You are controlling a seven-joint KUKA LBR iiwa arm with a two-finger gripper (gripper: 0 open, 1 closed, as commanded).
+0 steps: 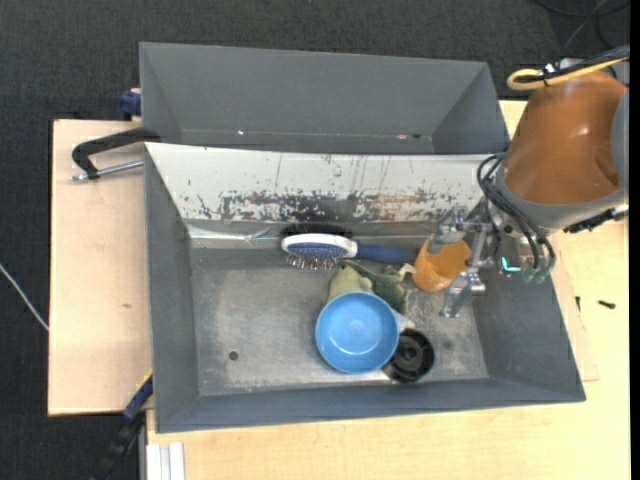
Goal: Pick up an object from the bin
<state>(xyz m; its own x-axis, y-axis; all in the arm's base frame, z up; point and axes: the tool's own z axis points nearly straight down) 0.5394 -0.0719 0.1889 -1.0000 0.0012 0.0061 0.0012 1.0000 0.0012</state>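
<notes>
My gripper [453, 269] is at the right side of the bin, reaching in from the right. One metal finger [449, 236] shows above and the other below an orange rounded thing [438, 265], which sits between them; the gripper is open around it. Just left of it lie an olive-green soft thing [362, 282] and the blue handle of a white-headed hairbrush [318, 247] along the back wall. A black round thing [410, 356] lies below the gripper, near the front wall.
A blue bowl [356, 332] stands upright in the middle of the bin, touching the olive-green thing and the black round thing. The arm's orange cover hangs over the bin's right rim. The bin floor's left half is bare.
</notes>
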